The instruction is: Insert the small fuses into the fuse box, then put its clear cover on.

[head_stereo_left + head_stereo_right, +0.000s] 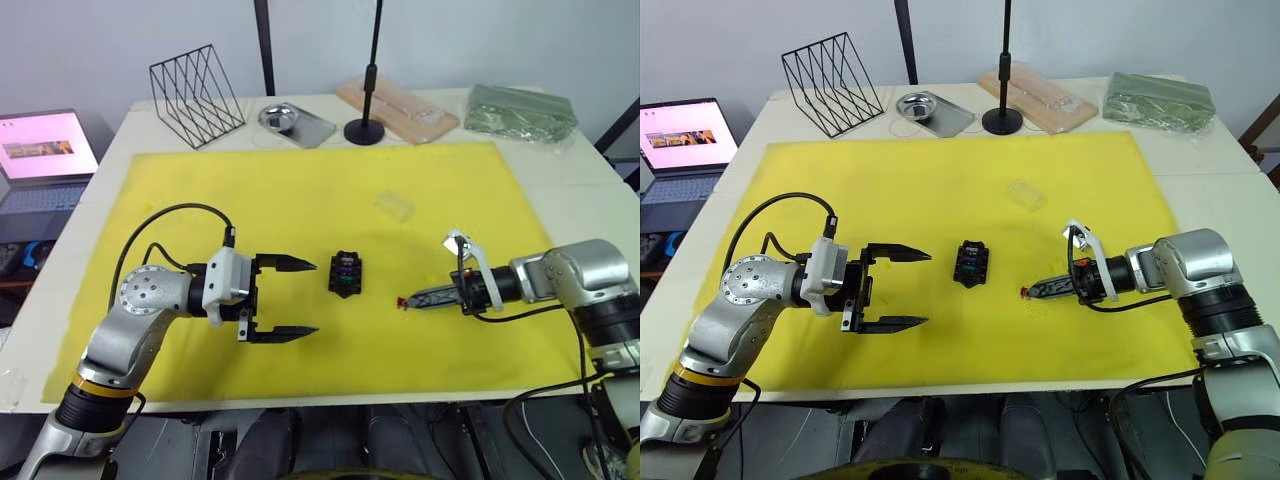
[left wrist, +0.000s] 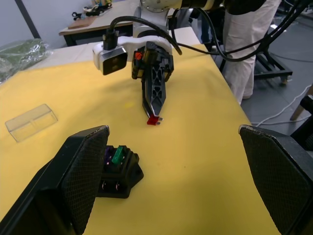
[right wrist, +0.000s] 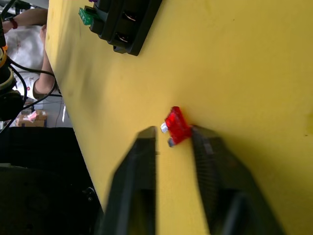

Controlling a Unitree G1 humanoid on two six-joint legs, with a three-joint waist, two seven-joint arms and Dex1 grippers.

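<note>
Right gripper point(image 1: 408, 300), right of centre in the head view, pinches at the red fuse point(image 3: 176, 126), not yet caught at the fingertips and still low on the yellow mat point(image 1: 300, 190). Best lifted straight, blades turned downward, then carried left to the fuse box point(image 1: 346, 274) at centre and pressed into a free slot beside the green fuse point(image 2: 117, 155). Left gripper point(image 1: 296, 298) spread wide, empty, left of the box. Clear cover point(image 1: 394, 206) waits upper right of centre. No readable writing anywhere.

Bare yellow mat point(image 1: 300, 200) lies open on all sides of the fuse box point(image 1: 346, 274), with the left pincer point(image 1: 300, 298) just beside it and the right pincer point(image 1: 408, 300) near its other side. The clear cover point(image 1: 394, 206) sits apart farther back. A wire rack point(image 1: 196, 95), metal tray point(image 1: 296, 122) and black stand point(image 1: 364, 128) line the counter's far edge.
</note>
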